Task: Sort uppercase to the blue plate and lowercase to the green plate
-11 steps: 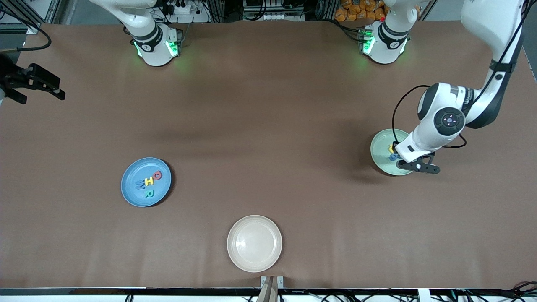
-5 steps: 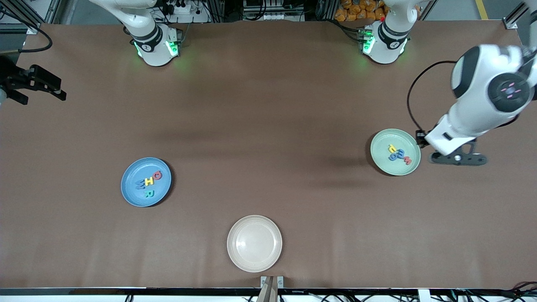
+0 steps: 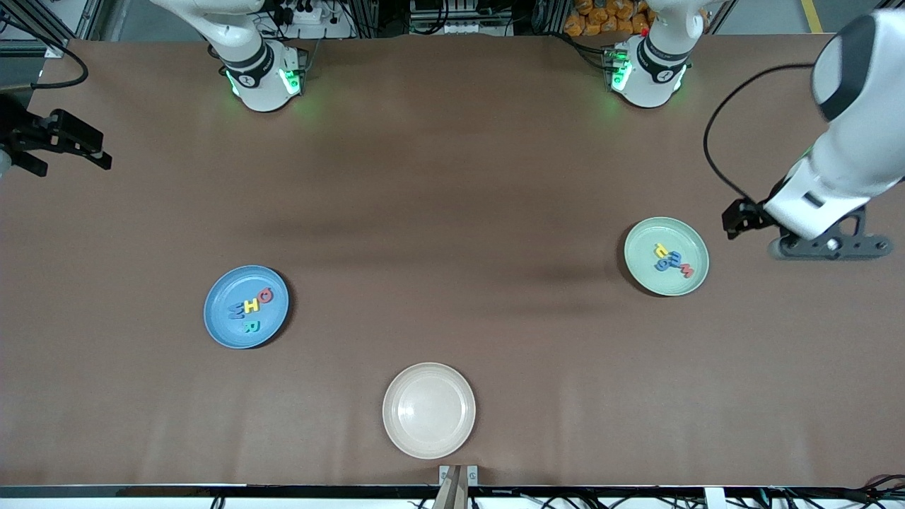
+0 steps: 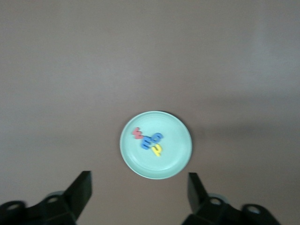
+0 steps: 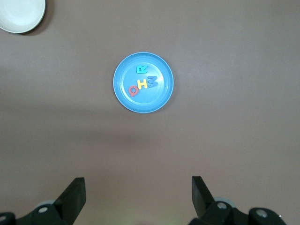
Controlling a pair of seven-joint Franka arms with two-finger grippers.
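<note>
The blue plate (image 3: 226, 325) holds the uppercase letters: blue M (image 3: 235, 309), yellow H (image 3: 250, 305), red Q (image 3: 265, 296) and green R (image 3: 251, 326). The green plate (image 3: 647, 276) holds the lowercase letters: yellow h (image 3: 660, 249), a blue g and m (image 3: 668, 260) and red w (image 3: 686, 270). My left gripper (image 3: 828, 245) hangs open and empty over bare table beside the green plate (image 4: 173, 159). My right gripper (image 3: 67, 159) waits, open and empty, high at the right arm's end of the table, looking down on the blue plate (image 5: 154, 101).
An empty cream plate (image 3: 428, 410) lies near the table's front edge, midway between the two coloured plates. It also shows in a corner of the right wrist view as the cream plate (image 5: 21, 14). The arm bases stand along the table's back edge.
My left gripper has risen off the green plate and swung toward the left arm's end of the table, uncovering the letters in it. The right arm has not moved.
</note>
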